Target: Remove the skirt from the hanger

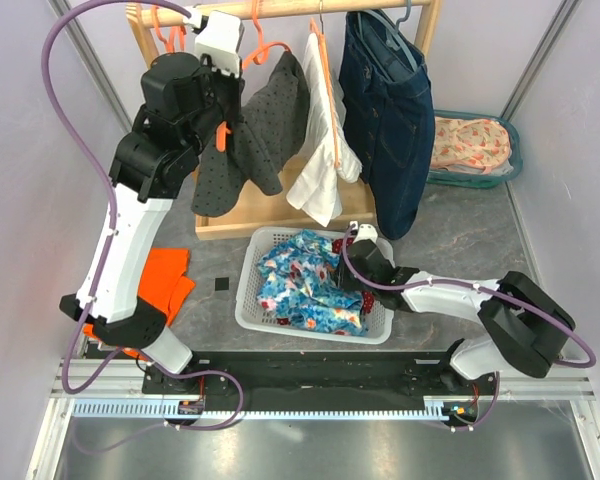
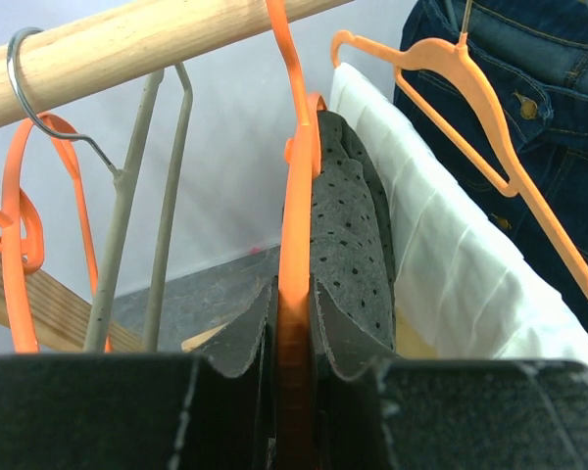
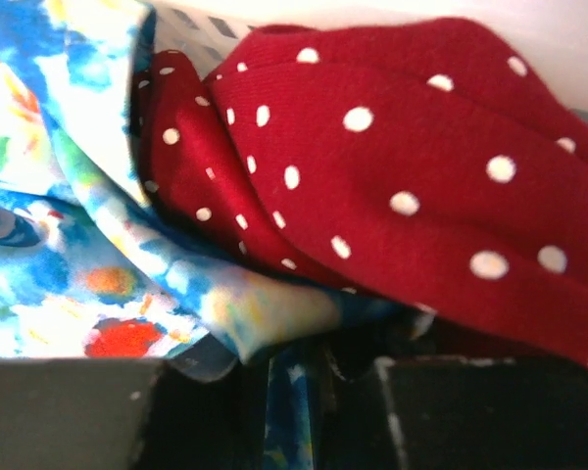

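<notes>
I see lilac walls [image 1: 20, 150] around a grey table [image 1: 460, 240]. At its back stands a wooden rack [image 1: 280, 10], where the grey skirt [image 1: 270, 120] hangs on an orange hanger [image 2: 299, 196]. In front is a white basket [image 1: 248, 300], and an orange cloth [image 1: 165, 280] lies to the left. The left gripper [image 2: 294, 392] is nearly closed, pinching the skirt with the hanger inside. The right gripper [image 3: 279, 411], down in the basket, is open narrowly at a flowered cloth [image 1: 300, 280].

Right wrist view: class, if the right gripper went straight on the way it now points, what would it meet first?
The floral cloth, which lies between its fingers. Just beyond that lies the red spotted cloth, probably next in line, though depth is hard to judge this close.
</notes>
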`<state>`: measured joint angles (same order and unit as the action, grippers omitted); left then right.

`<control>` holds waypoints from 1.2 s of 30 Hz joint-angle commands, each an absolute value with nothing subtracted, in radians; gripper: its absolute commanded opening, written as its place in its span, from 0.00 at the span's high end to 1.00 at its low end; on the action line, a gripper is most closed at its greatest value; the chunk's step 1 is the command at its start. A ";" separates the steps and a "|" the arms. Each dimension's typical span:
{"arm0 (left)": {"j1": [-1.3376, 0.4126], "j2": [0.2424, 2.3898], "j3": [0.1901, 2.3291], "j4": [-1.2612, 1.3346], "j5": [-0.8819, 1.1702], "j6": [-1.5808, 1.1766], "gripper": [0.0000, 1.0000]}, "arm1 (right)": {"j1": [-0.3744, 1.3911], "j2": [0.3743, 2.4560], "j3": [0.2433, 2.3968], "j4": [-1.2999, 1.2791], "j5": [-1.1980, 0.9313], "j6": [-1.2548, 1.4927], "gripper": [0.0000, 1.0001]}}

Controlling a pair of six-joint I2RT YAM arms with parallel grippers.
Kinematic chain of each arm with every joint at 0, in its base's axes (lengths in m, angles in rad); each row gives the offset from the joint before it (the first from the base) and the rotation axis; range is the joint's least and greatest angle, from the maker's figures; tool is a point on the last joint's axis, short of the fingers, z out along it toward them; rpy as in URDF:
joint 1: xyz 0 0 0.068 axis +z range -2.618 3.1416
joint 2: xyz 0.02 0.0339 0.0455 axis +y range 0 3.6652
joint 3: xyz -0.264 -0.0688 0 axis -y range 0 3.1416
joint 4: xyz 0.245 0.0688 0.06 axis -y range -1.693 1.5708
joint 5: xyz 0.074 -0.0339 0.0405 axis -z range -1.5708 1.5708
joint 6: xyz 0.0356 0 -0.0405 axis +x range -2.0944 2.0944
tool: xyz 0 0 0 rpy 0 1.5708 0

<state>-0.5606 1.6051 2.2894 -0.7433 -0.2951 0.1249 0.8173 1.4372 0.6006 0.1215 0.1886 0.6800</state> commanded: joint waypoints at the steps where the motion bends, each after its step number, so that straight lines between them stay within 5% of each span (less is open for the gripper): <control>1: -0.587 1.474 2.326 -0.649 -0.222 0.112 0.98 | 0.795 1.381 0.578 0.019 0.203 0.626 0.72; 4: -0.591 1.456 2.332 -0.653 -0.225 0.114 0.98 | 0.795 1.256 0.601 -0.053 0.184 0.595 0.55; 6: -0.594 1.447 2.339 -0.658 -0.225 0.109 0.98 | 0.795 1.185 0.642 -0.104 0.176 0.563 0.27; 9: -0.598 1.437 2.364 -0.664 -0.219 0.097 0.98 | 0.795 1.088 0.774 -0.218 0.213 0.523 0.11; 15: -0.604 1.529 2.430 -0.632 -0.235 0.138 0.98 | 0.795 1.094 0.957 -0.301 0.207 0.473 0.10; 36: -0.606 1.554 2.381 -0.502 -0.446 0.248 0.98 | 0.799 0.992 0.879 -0.293 0.160 0.528 0.14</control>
